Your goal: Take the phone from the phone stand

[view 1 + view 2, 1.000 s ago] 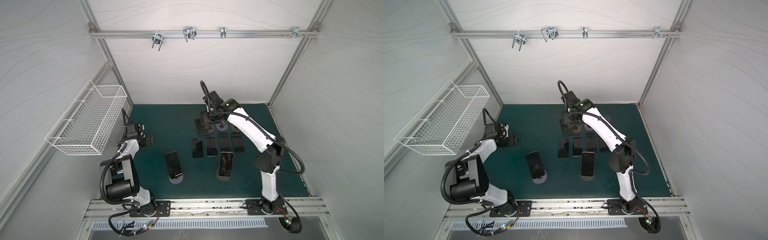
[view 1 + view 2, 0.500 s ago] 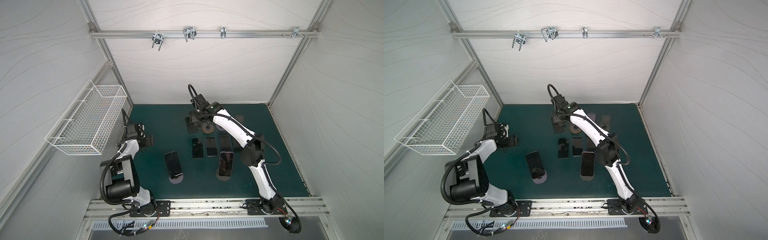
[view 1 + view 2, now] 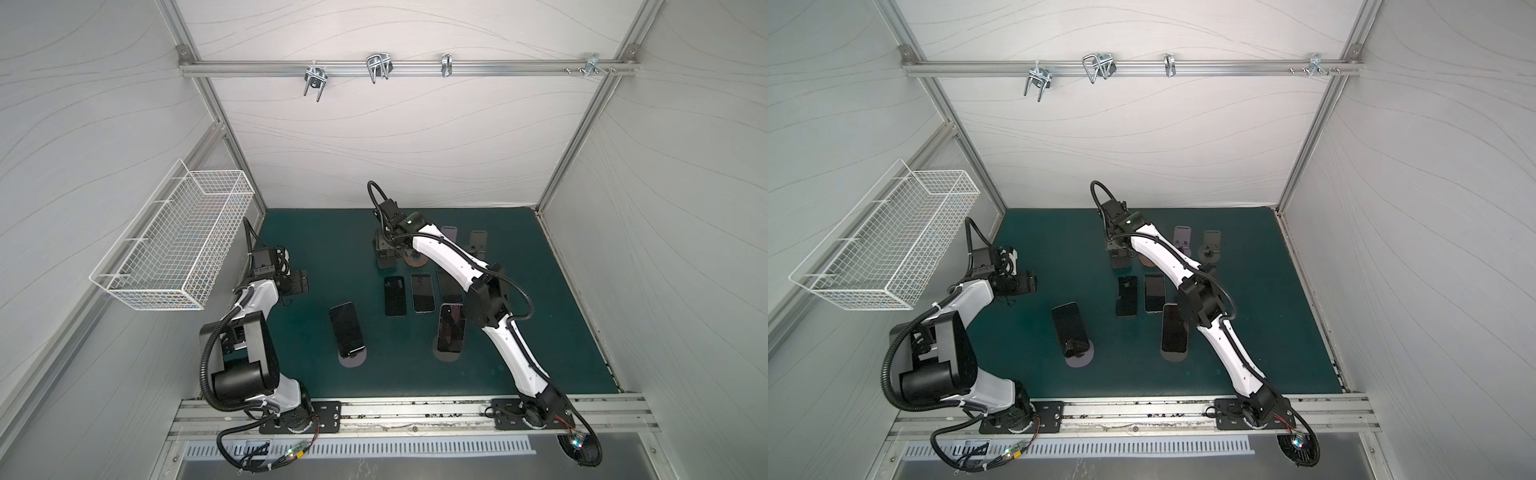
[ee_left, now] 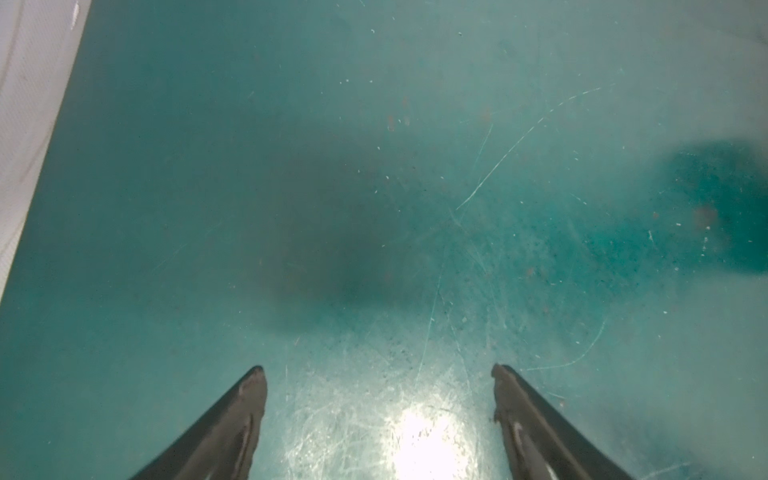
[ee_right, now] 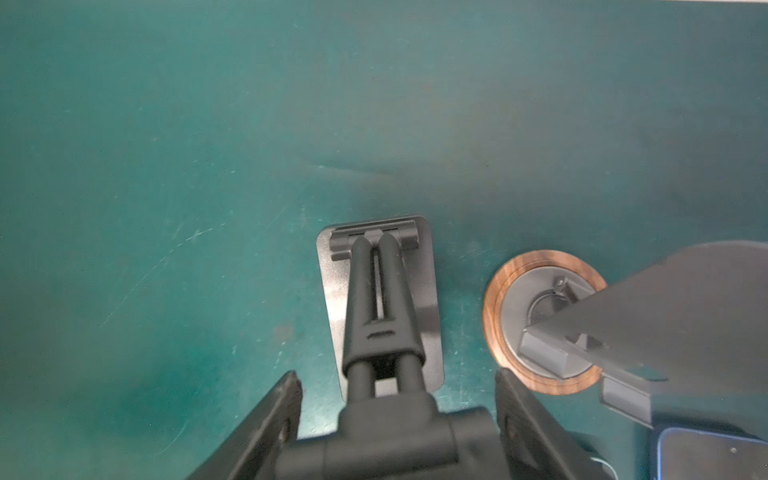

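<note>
Two dark phones lean on round-based stands at the front of the green mat. One phone (image 3: 347, 328) (image 3: 1069, 326) is left of centre on its stand (image 3: 353, 360). The other phone (image 3: 451, 328) (image 3: 1173, 330) is right of centre, close to the right arm's elbow. My right gripper (image 3: 385, 249) (image 3: 1119, 249) (image 5: 397, 374) is far back on the mat, shut on the head of a black phone stand (image 5: 380, 299) that carries no phone. My left gripper (image 3: 299, 282) (image 4: 377, 370) hovers open over bare mat at the left, away from both phones.
Four phones (image 3: 395, 296) lie flat in a row mid-mat, two partly under the right arm. A wood-ringed stand (image 5: 494, 316) stands right beside the black one, and two grey stands (image 3: 478, 243) are to the right of it. A wire basket (image 3: 174, 245) hangs on the left wall.
The right arm has swung left along the back of the mat, carrying the black stand with it. The left arm has stayed put.
</note>
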Robot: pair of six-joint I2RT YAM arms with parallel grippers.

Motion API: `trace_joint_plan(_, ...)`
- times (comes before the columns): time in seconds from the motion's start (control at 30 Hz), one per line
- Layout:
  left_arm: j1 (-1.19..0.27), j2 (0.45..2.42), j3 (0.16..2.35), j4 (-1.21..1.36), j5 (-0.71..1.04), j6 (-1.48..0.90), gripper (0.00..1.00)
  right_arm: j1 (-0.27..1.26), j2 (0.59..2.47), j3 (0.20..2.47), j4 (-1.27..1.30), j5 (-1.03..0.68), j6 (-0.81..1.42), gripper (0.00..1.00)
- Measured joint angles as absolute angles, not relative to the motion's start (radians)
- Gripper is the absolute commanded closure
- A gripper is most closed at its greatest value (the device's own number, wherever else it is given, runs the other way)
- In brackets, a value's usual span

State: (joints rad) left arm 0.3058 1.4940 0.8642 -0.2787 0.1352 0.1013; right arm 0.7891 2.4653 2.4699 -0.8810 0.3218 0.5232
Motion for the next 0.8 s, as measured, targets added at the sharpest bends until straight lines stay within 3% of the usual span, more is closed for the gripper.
trace_joint_plan(0.3,0.306,1.494,0.864,-0.279,0.135,0.101,0.14,0.789,2.492,2.473,-0.873,0.349,0.523,0.38)
trace_joint_plan(0.43,0.306,1.494,0.864,-0.279,0.135,0.101,0.15,0.789,2.492,2.473,-0.872,0.360,0.523,0.28)
trace_joint_plan(0.8,0.306,1.494,0.864,-0.279,0.135,0.101,0.15,0.772,2.481,2.431,-0.836,0.286,0.505,0.19)
